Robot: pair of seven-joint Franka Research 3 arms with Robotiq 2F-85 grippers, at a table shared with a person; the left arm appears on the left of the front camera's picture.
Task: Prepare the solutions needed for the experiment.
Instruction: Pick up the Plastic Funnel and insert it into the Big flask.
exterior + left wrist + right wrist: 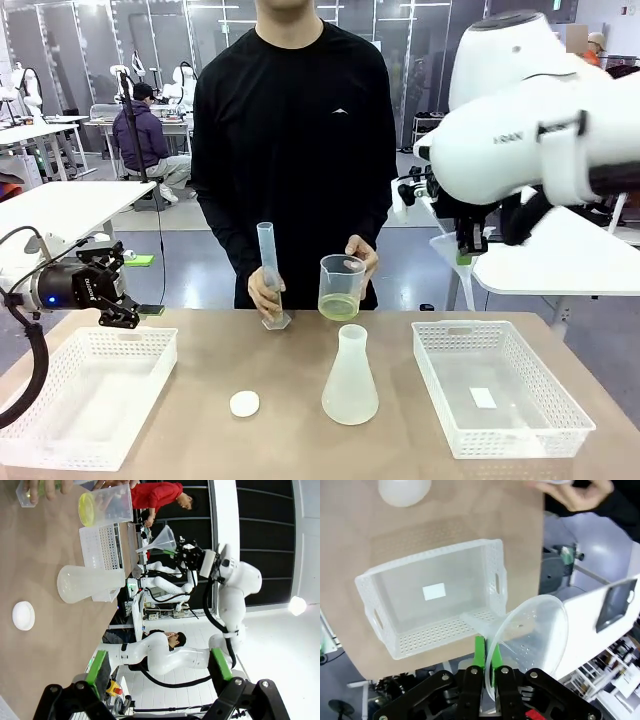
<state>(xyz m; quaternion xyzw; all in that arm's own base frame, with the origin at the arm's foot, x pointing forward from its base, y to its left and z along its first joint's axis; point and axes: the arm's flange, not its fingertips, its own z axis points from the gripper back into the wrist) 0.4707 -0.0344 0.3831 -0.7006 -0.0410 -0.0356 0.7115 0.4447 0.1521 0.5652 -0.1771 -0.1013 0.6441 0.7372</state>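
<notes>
Left gripper (159,666): jaws spread wide, nothing between them, near the far edge of the left basket (110,335). Right gripper (486,662): jaws clamped on the rim of a clear funnel (535,630), above the right basket (435,632). The solutions (338,306) sit in the bottom of a beaker (342,272) held by the person's hand (365,255) at the far tabletop (290,370) edge, beside the graduated cylinder (267,260).
</notes>
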